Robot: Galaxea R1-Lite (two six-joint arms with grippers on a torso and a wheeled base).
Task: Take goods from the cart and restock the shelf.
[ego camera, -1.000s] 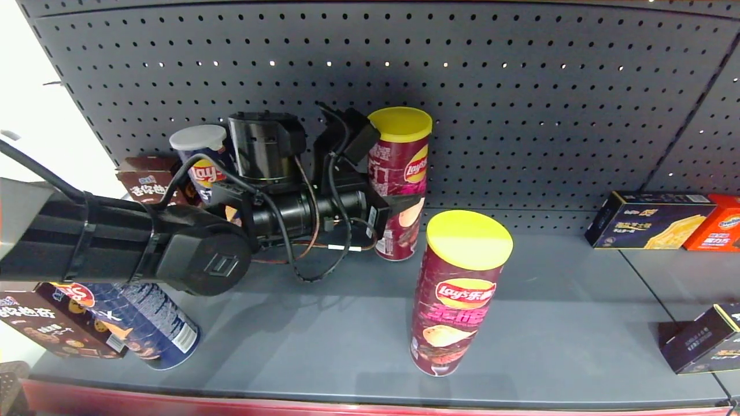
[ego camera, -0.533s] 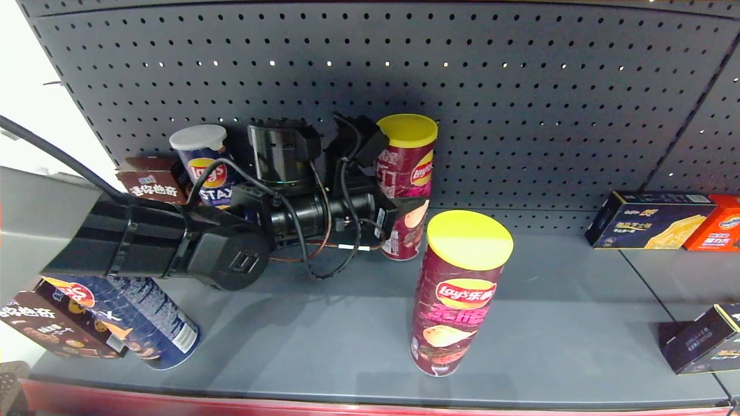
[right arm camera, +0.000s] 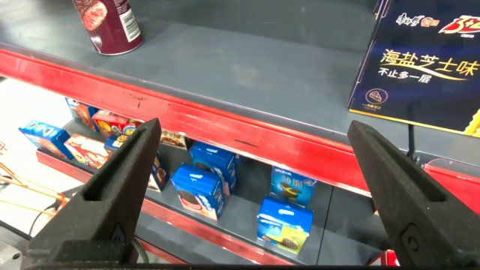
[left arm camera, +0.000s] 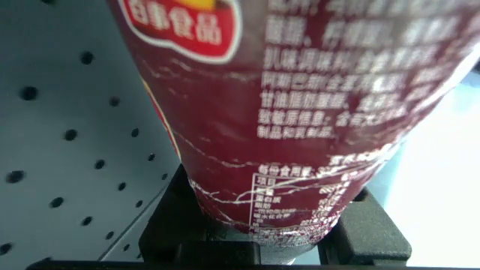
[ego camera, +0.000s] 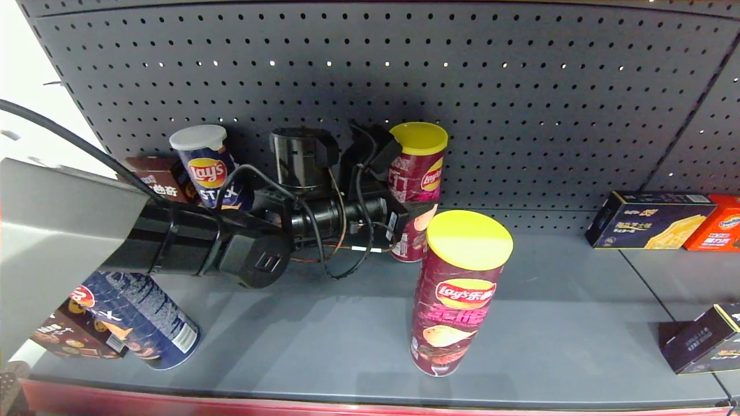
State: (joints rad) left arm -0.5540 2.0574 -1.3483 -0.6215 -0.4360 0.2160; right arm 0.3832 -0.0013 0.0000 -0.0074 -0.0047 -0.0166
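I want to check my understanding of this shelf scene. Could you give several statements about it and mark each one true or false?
The left gripper is shut on the rear maroon can, near the pegboard. True.
The front maroon can lies on its side. False: it stands upright.
The right gripper has its fingers open. True.
The front maroon can has a white lid. False: its lid is yellow.
The orange box sits at the shelf's left end. False: it is at the right end.
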